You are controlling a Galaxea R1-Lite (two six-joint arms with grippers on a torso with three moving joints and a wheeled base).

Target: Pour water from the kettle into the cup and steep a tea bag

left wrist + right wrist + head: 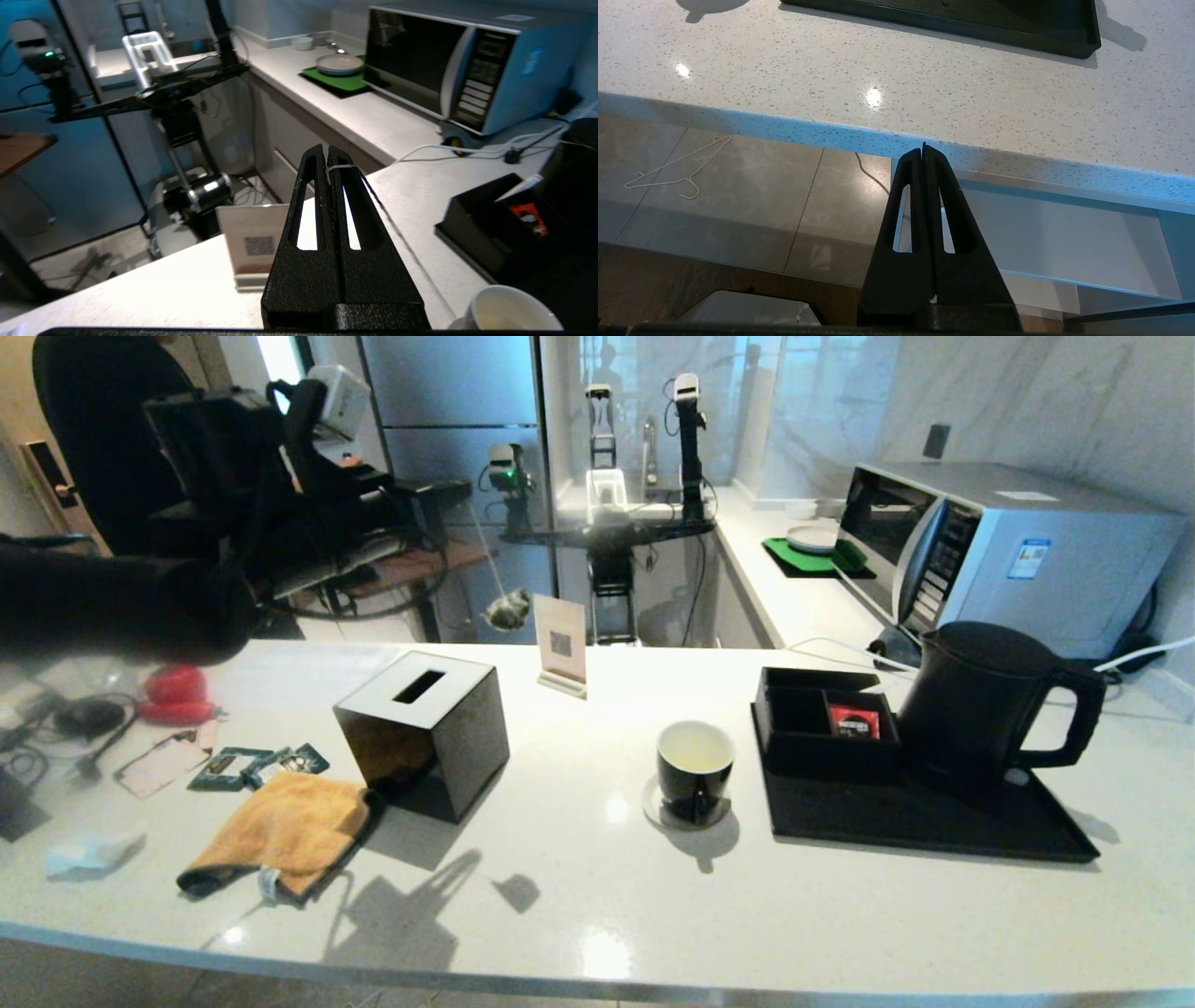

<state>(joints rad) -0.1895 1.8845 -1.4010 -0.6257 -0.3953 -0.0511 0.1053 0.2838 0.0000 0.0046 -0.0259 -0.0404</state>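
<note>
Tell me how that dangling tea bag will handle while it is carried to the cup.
The tea bag hangs on a thin string pinched in the left tool, so it probably swings freely. It looks small and limp, likely light. Lowering it into the cup may need a pause.

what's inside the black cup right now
The cup holds pale yellowish water against its white inside. No tea bag in it; that hangs above the counter.

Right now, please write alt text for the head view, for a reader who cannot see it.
The left gripper, raised at upper left, dangles the tea bag by its string above a white counter. Below stand the cup of water, and the kettle on a black tray.
</note>
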